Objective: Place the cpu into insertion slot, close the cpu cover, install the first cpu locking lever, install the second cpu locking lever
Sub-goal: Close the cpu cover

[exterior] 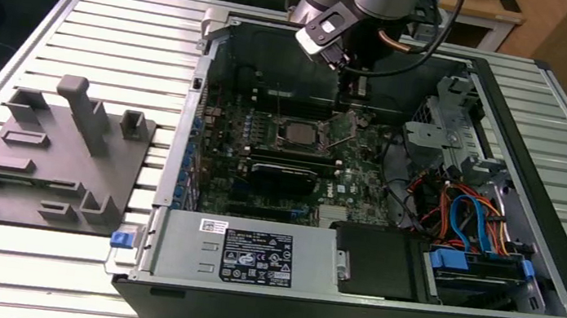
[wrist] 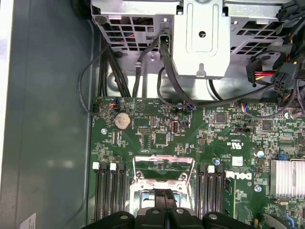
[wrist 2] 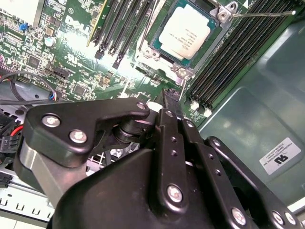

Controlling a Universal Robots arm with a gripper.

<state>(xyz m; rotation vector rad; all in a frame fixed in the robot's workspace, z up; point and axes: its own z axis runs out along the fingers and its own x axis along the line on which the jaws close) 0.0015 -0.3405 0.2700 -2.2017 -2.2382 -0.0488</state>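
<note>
The cpu [wrist 2: 185, 29], a square chip with a silver-grey top, lies flat in the insertion slot [exterior: 297, 134] on the green board. The cpu cover [wrist: 164, 167], a thin metal frame with a square cut-out, stands tilted up beside the slot, on the exterior view's right [exterior: 344, 126]. My gripper [wrist 2: 170, 95] is shut with nothing visible between its fingers. Its tip hangs just above the raised cover [exterior: 355, 101] and just short of it in the first wrist view [wrist: 164, 194]. A thin locking lever [wrist 2: 257, 14] sticks out loose past the slot's corner.
The open computer case wall [exterior: 546, 161] surrounds the board. Black memory slots [wrist 2: 238, 52] flank the socket. A drive cage with red and blue cables [exterior: 472, 225] fills the exterior view's right side; the power supply [exterior: 248, 257] is in front. A grey fixture block [exterior: 54, 153] sits outside.
</note>
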